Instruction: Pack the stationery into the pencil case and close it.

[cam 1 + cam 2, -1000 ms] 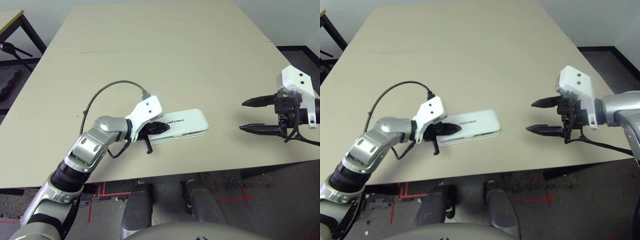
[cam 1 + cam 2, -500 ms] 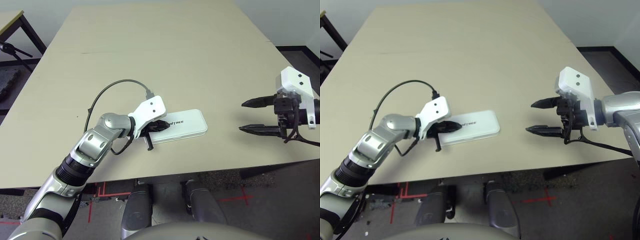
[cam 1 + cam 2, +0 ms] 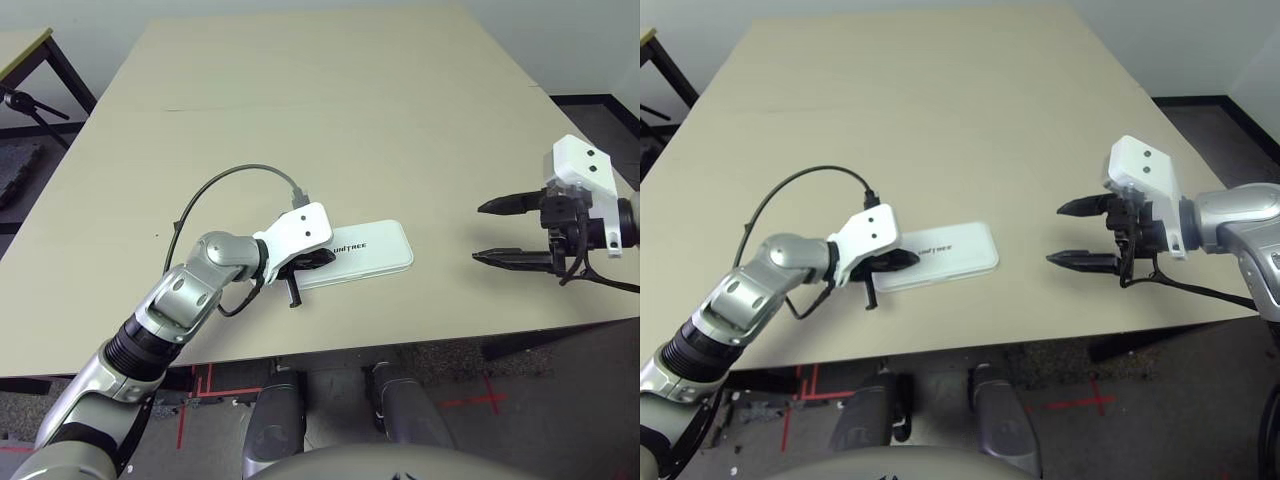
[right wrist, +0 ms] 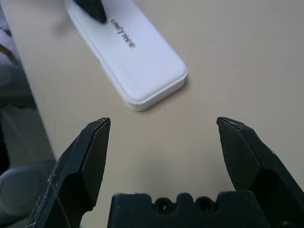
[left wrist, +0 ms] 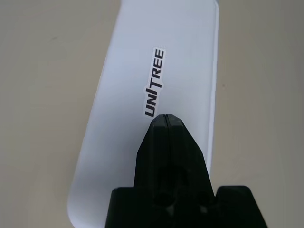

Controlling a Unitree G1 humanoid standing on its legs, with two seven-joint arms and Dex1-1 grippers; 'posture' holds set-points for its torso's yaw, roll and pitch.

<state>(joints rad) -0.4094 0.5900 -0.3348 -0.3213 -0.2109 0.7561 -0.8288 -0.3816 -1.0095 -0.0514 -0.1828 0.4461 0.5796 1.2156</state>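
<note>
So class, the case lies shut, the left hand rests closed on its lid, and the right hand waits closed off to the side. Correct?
Not quite: the right hand is open, fingers wide apart in the right wrist view. The case is shut, with the closed left hand on its lid.

pencil case shut, contents hidden, near end covered by left gripper

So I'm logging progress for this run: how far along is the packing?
Nearly finished, it seems. The pencil case lies flat on the table with its lid down, and no loose stationery is on the table. In hand: the left gripper, shut, rests on the lid near the lettering, apparently pressing it closed. The right gripper hangs open, apart from the case. What's left: confirming that the lid is fully latched, which can't be told from here.
</note>
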